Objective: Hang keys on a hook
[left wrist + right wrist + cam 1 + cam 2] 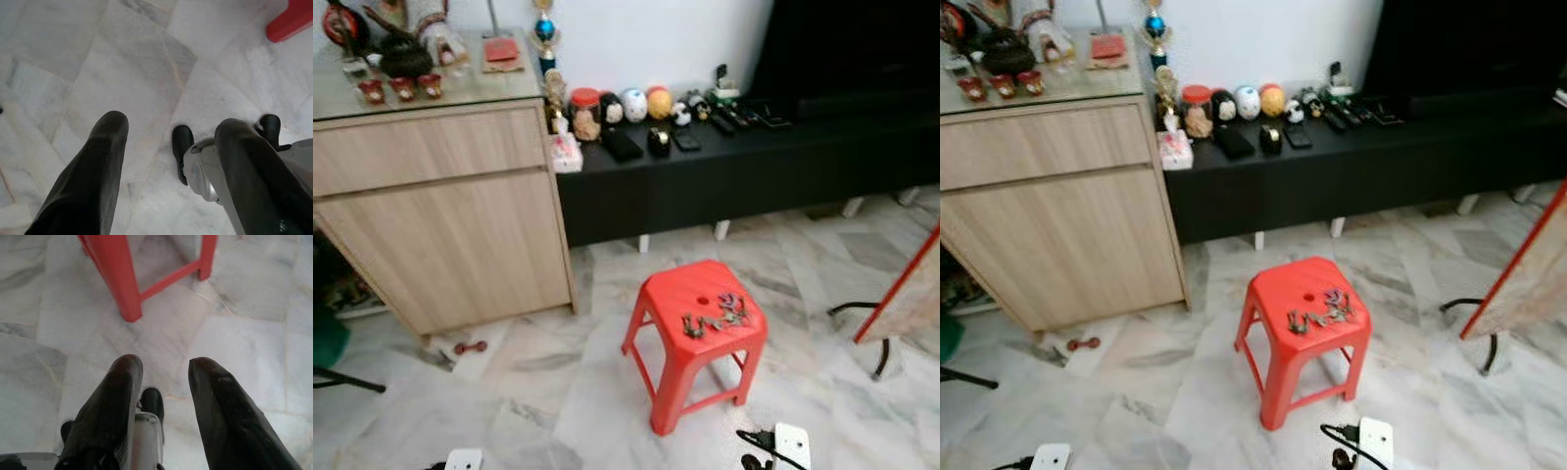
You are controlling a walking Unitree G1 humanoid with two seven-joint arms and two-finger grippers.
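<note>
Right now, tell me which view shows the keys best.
The left eye view: the keys lie in plain sight on the red stool. The right eye view shows the same, slightly smaller. The wrist views catch just the stool's legs, not the keys.
</note>
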